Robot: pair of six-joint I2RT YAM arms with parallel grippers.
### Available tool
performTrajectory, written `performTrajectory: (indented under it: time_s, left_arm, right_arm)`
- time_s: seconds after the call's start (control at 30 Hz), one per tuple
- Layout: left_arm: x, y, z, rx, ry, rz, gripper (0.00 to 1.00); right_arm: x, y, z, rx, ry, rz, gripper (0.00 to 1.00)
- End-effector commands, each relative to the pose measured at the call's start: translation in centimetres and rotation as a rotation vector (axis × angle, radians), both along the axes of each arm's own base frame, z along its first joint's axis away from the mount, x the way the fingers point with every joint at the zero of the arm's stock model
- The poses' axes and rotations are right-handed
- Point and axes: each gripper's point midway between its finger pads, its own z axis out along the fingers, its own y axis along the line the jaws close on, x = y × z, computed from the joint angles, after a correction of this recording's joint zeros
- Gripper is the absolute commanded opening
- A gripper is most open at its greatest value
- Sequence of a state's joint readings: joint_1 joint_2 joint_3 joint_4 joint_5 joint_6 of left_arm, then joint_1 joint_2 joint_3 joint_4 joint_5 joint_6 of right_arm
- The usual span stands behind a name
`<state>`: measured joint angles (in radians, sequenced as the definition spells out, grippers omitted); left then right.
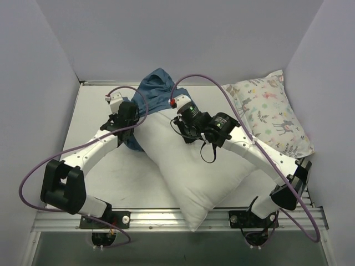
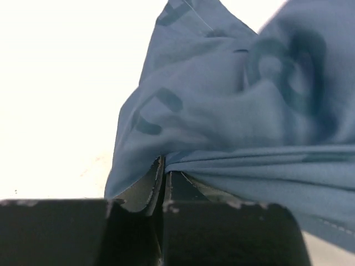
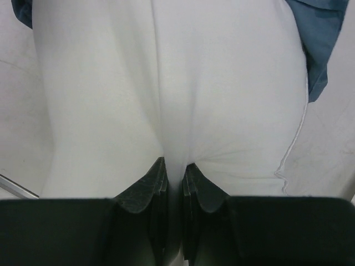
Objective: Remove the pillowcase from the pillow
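Pillowcase (image 2: 222, 111) tight between closed left fingers (image 2: 145, 191); pillow (image 3: 166, 83) between closed right fingers (image 3: 145, 187)

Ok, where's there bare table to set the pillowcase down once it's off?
Bare table between the left arm and the pillow, and at the back-left corner beside the pillowcase. Right side is crowded: printed pillow, right arm.

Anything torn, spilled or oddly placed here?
Nothing stands out. The pillowcase is bunched at the far end of the pillow, as fits a half-done removal. The left pincer pinches a fold of it, and the right pincer pinches the pillow. No tears or spills show.
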<state>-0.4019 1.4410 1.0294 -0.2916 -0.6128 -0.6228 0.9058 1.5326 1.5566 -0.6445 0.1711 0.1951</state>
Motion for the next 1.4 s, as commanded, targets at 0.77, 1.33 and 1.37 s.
performTrajectory:
  time_s: [0.77, 1.33, 1.37]
  left_arm:
    - [1.0, 12.7, -9.7, -0.014, 0.254, 0.438, 0.0]
    - [-0.8, 8.4, -9.2, -0.126, 0.2, 0.292, 0.0]
    - [-1.0, 8.1, -9.0, -0.13, 0.194, 0.281, 0.0]
  right_arm:
    - [2.2, -8.6, 9.4, 0.091, -0.138, -0.223, 0.0]
    - [-0.7, 5.4, 0.0, -0.085, -0.134, 0.172, 1.0]
    - [-0.7, 6.0, -0.8, -0.106, -0.139, 0.186, 1.0]
